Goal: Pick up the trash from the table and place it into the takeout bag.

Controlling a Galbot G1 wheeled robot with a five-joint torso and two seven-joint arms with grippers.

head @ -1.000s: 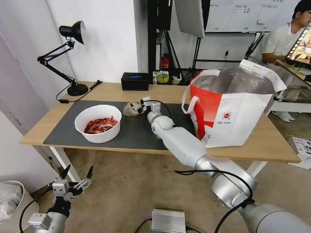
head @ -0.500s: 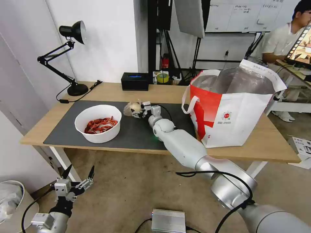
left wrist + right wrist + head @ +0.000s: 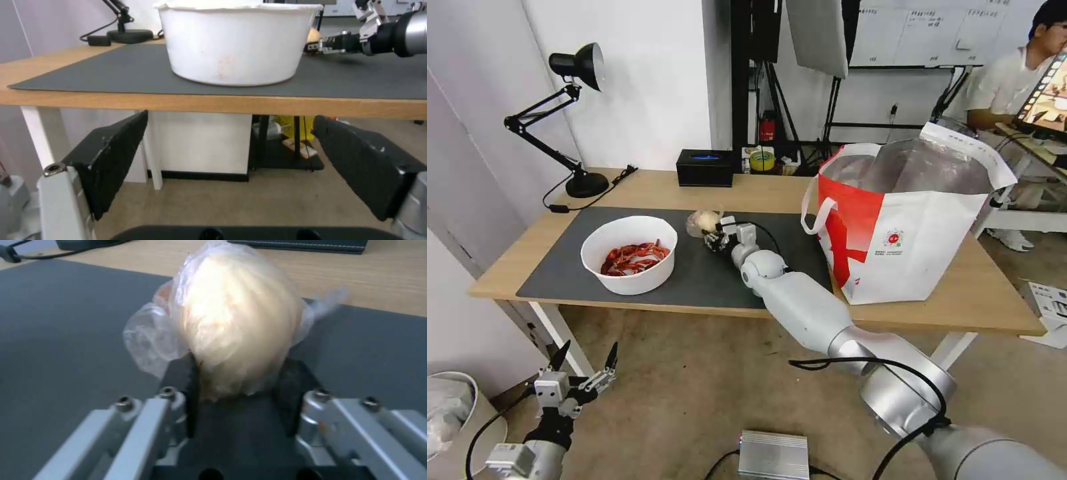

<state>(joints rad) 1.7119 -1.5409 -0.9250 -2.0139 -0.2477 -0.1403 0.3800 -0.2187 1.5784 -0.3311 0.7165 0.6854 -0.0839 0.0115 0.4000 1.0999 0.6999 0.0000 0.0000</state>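
My right gripper [image 3: 712, 235] is closing on a small knotted clear bag [image 3: 702, 221] of pale trash, down on the dark grey mat [image 3: 707, 273]. In the right wrist view the knotted bag [image 3: 231, 330] sits squeezed between the two black fingers [image 3: 184, 386]. A white round bowl [image 3: 628, 254] of red crayfish shells stands on the mat to the left; its wall [image 3: 236, 40] is close in the left wrist view. The takeout bag [image 3: 907, 220] stands open on the table's right side. My left gripper [image 3: 584, 363] hangs open below the table's front edge.
A black box [image 3: 705, 167] and a black desk lamp [image 3: 570, 120] stand at the back of the light wood table [image 3: 747, 193]. A tape roll [image 3: 761, 161] sits in the clutter behind the table. A silver box [image 3: 774, 455] lies on the floor.
My right gripper has moved down to the mat and is closing on the knotted bag. The left arm has barely moved.
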